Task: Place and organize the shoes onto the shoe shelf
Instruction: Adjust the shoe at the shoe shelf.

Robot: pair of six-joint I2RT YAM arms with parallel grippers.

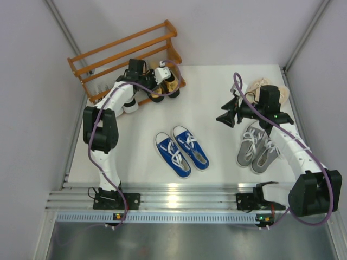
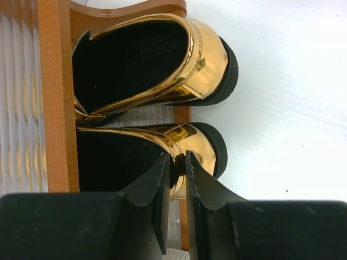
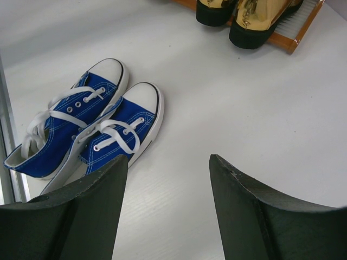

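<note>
Gold loafers (image 2: 203, 76) sit on shoe shelf (image 2: 54, 97), lowest tier, heels outward. Left gripper (image 2: 178, 161) clamped on one heel rim: placement step, likely finishing. Right gripper (image 3: 168, 168) spread wide, near blue sneakers (image 3: 92, 127). Next: release, back off.

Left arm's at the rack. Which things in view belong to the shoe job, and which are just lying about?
Job: shoe shelf; gold loafers on its bottom tier, left gripper shut on one heel; blue canvas sneakers; grey sneakers; beige lace-ups, partly hidden; right gripper, open.
Lying about: purple cable; metal rail. Both are rig parts.
</note>
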